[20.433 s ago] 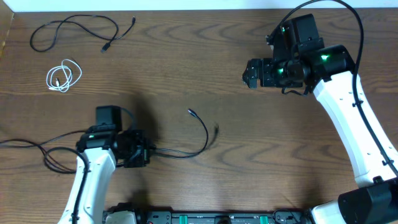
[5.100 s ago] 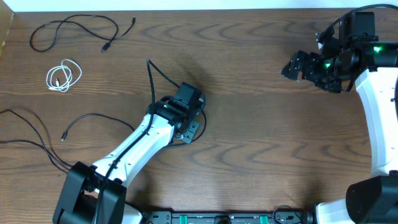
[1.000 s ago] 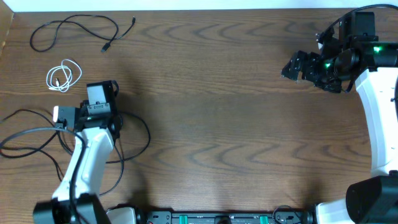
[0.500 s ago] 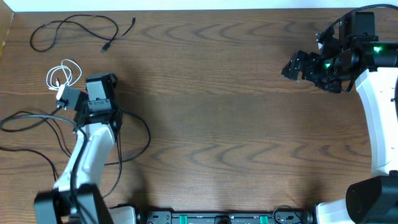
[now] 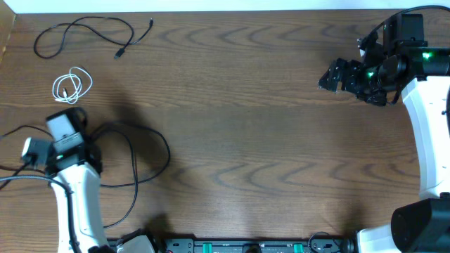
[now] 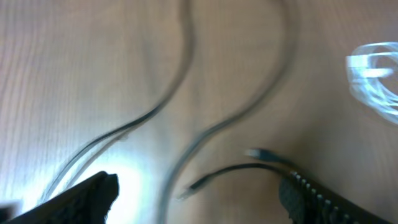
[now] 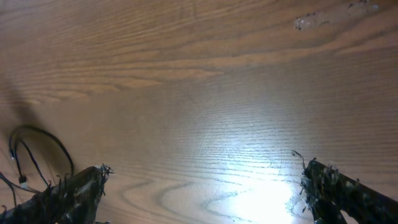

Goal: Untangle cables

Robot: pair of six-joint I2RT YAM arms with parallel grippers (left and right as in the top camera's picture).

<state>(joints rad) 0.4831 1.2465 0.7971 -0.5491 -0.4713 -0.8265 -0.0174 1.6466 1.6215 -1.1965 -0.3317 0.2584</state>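
Observation:
The cables lie at the left of the table. A short white coiled one (image 5: 72, 86) lies apart from the others, blurred at the right edge of the left wrist view (image 6: 376, 81). One long black cable (image 5: 84, 31) sits at the far left corner. Another black cable (image 5: 144, 151) loops beside my left arm, and its strands (image 6: 180, 93) and a plug end (image 6: 261, 154) show blurred on the wood. My left gripper (image 5: 29, 150) (image 6: 199, 202) is open above them and holds nothing. My right gripper (image 5: 330, 76) (image 7: 205, 199) is open over bare wood at the far right.
A thick black cord (image 5: 14, 179) runs off the left edge by the left arm. The table's left edge (image 5: 5, 42) lies close to the cables. A distant black loop (image 7: 37, 149) shows at the left of the right wrist view.
My left gripper has opened and let go of the black cable, then swung from beside the white coil toward the near left. The right arm has moved further right.

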